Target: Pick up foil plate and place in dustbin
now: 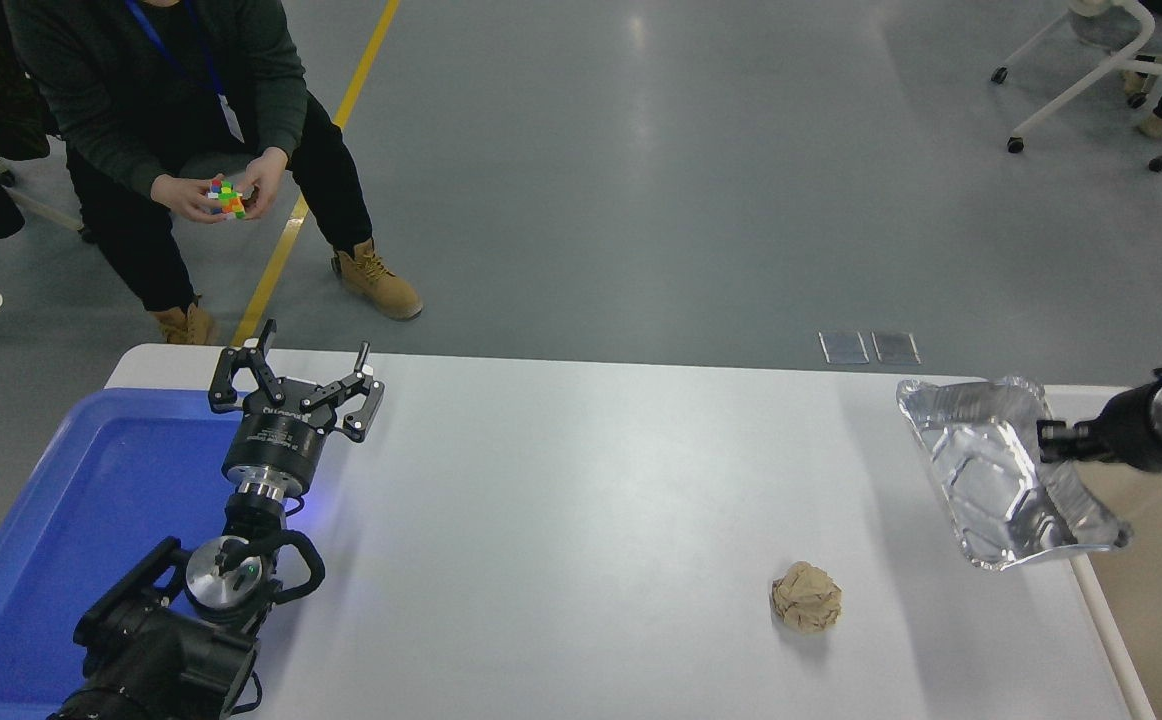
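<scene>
Foil plate (991,470): shiny crinkled silver tray, lifted off the table and tilted, its hollow side facing the camera; it hangs over the table's right edge, partly above the dustbin's rim.
Dustbin (1156,590): beige bin with a pale rim, just right of the foil plate and standing against the table's right side; only its left part shows.
Right gripper (1053,440): pinched onto the foil plate's right rim, fingers closed on the foil; it carries the plate in the air.
Right arm: comes in from the picture's right edge, level with the plate's upper half, roughly horizontal and pointing left; only its black wrist and a cable show.
Paper ball (806,597): small crumpled brown lump on the table, below and left of the foil plate, well apart from it and not between the plate and the bin.
Table (591,500): white, bare between the paper ball and the left arm.
Left gripper (296,385): far left of the foil plate, fingers spread wide, holding nothing, hovering at the inner edge of the blue tray (61,520).
Person (171,120): seated beyond the table's far left corner, far from the foil plate, both hands on a coloured puzzle cube (230,197).
</scene>
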